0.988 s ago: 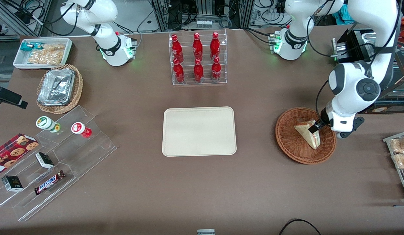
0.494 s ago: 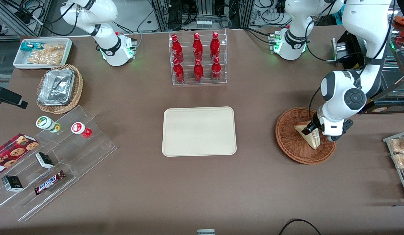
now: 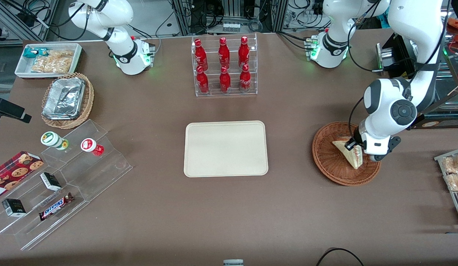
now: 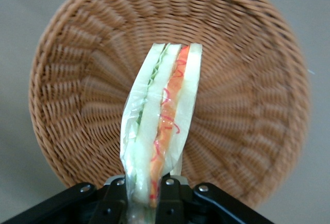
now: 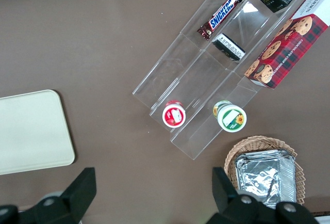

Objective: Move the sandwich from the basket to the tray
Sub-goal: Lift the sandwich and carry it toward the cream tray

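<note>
Since the wrapped sandwich [image 4: 162,126] looked soft and light, the gripper [image 4: 149,185] over the basket [image 4: 67,95] had its jaws pinching its edge gently.

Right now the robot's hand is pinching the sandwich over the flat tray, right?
Not quite. The hand is pinching the sandwich, but over the basket, not the tray. The left wrist view shows wicker all around it.

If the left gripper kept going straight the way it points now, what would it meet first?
The gripper points down, fingers either side of the sandwich. Straight on, it likely meets the basket floor beneath.
</note>
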